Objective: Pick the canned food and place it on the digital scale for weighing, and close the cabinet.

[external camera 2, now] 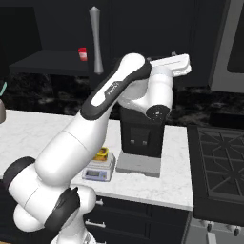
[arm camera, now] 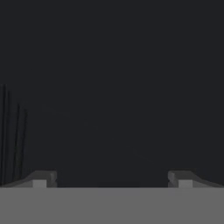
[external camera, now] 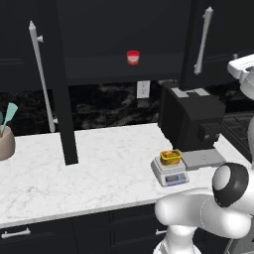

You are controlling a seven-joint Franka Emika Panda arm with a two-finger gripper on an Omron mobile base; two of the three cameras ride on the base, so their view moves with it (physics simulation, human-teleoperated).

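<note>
Tool: two small light-grey tips are seen spread wide in the hand view, nothing pinched between them; a flat, matte black surface, taken to be a cabinet door, stands right before them.
Canned food: a small, squat yellow can with a brownish top is seen resting on the scale, so the weighing step is judged done.
Digital scale: a small light-grey square scale with a flat plate and sloped front display, set on the table at 7 o'clock of the machine, just beside its tray.
Cabinet: black upper wall cabinet, flat smooth doors, long vertical silver bar handles; the doors stand open, one edge-on over the table at 9 o'clock of the scale, so closing is judged still due.
Risk, door: a glancing push from the spread tips on so smooth a face could slide off, leaving the door ajar.
Risk, can: the white arm's upper link hangs above the scale in the right base view; a wide swing could knock the light can off the plate.
Risk, cup: a small red-and-white cup stands on the open shelf; no contact with it is wanted.
Table: white marble-patterned top, smooth, hard.
Machine: large black boxy body with a flat grey tray.
</note>
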